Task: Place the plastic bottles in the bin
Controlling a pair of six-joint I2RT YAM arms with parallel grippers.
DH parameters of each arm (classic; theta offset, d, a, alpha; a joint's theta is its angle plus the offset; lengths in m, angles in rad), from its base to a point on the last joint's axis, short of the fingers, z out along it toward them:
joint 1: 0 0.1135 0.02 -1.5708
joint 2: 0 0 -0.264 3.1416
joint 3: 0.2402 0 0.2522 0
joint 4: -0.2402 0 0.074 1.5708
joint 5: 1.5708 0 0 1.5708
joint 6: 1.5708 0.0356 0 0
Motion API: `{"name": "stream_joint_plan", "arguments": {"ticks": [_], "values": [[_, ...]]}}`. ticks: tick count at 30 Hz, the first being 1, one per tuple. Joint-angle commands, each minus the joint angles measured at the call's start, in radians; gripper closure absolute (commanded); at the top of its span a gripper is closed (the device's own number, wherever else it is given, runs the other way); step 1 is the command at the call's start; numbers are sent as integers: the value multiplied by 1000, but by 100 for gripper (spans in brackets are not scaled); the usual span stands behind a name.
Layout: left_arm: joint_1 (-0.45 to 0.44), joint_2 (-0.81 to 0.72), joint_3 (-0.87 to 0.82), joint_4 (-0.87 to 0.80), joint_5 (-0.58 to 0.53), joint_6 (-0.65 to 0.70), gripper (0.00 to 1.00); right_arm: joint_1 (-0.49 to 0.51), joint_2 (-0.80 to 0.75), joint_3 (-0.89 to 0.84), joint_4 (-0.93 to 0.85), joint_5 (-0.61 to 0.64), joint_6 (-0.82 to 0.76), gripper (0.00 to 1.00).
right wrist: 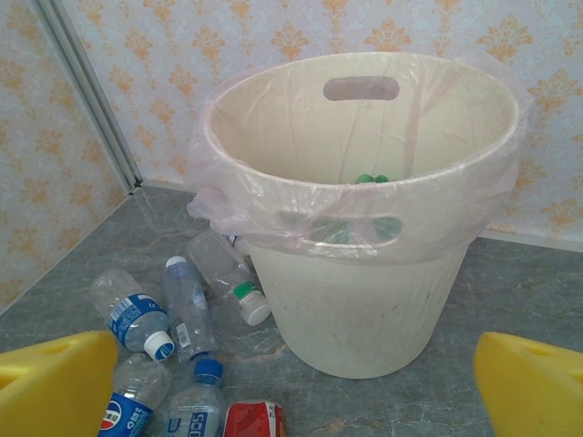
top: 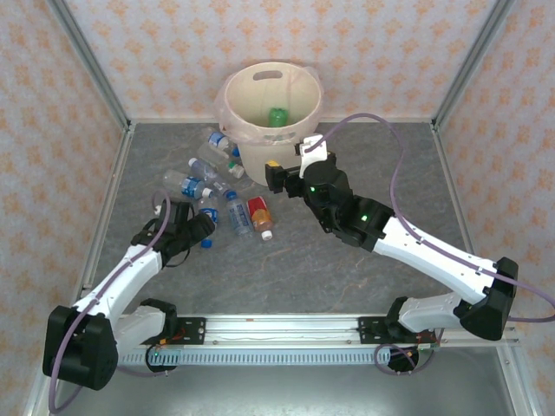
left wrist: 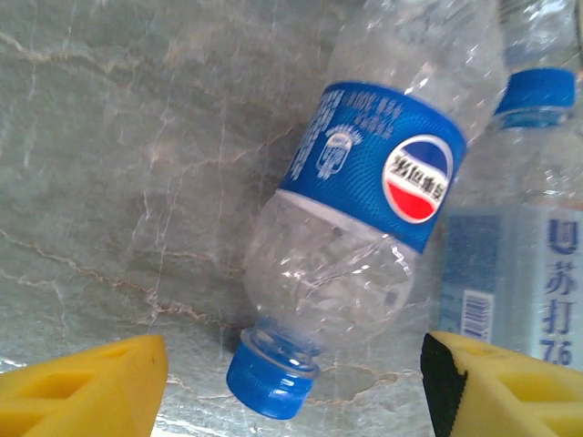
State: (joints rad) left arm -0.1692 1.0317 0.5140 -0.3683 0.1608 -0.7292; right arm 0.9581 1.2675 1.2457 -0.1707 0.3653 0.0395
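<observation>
- Yellow fingers [left wrist: 91,387] of my left pincer [left wrist: 296,375] stand wide apart, released and clamping nothing.
- Between them lies the Pepsi bottle [left wrist: 364,209], clear with a blue label. It rests on its side on the table [left wrist: 109,182], blue cap toward the camera. It is clear of the left finger; on the right I cannot tell.
- Just right of it lies a pale-label bottle [left wrist: 537,273], also blue-capped.
- My right pincer [right wrist: 291,391] is likewise spread wide and empty, hovering in front of the rim of the bin [right wrist: 364,300].
- That bin stands upright at the far side of the table, a thin liner [right wrist: 228,196] draped over its rim and a green bottle [top: 277,117] inside.
- Other plastic bottles [top: 217,182] lie scattered left of the bin, a red-labelled bottle [top: 259,211] among them.
</observation>
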Motion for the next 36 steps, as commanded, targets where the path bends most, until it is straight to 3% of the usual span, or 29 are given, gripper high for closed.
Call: {"name": "stream_joint_plan", "arguments": {"ticks": [1, 14, 22, 31, 36], "values": [[3, 13, -35, 93, 28, -19, 27, -4, -13, 19, 19, 32, 3, 0], [-19, 158, -27, 190, 54, 62, 41, -4, -20, 15, -6, 44, 31, 0], [-75, 242, -2, 185, -25, 95, 44, -4, -31, 7, -12, 54, 40, 0], [-93, 291, 20, 200, -41, 107, 43, -4, -31, 11, -17, 60, 28, 0], [-98, 298, 25, 189, -46, 106, 63, -5, -27, 14, -18, 58, 23, 0]]}}
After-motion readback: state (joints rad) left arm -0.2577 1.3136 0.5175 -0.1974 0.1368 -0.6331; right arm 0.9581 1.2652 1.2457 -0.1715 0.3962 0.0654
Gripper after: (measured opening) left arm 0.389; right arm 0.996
